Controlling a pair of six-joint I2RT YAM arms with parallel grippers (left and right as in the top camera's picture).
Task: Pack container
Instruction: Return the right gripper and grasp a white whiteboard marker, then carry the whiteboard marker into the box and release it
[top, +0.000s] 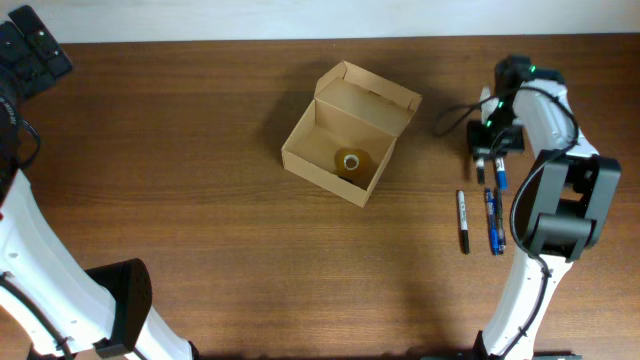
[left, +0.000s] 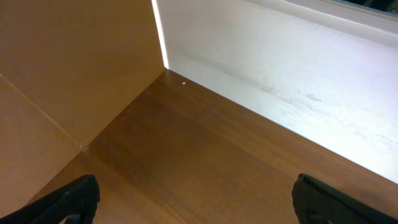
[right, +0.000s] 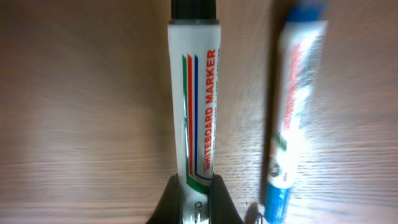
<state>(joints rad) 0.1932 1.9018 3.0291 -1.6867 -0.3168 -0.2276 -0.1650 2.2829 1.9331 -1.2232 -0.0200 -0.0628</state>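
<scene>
The container (top: 345, 135), a tan cardboard box, stands open at the table's middle with its flap lid (top: 368, 92) tilted back. A roll of clear tape (top: 350, 160) lies inside it. My right gripper (top: 487, 155) is to the right of the box, shut on a white whiteboard marker with a black cap (right: 194, 112), low over the table. A blue-capped marker (right: 289, 112) lies just beside it. My left gripper (top: 35, 50) is at the far left corner, open and empty (left: 196, 202), far from the box.
A black marker (top: 463, 220) and blue markers (top: 493, 222) lie on the table nearer than the right gripper. A white wall (left: 280, 74) and a tan board (left: 74, 62) stand close ahead of the left gripper.
</scene>
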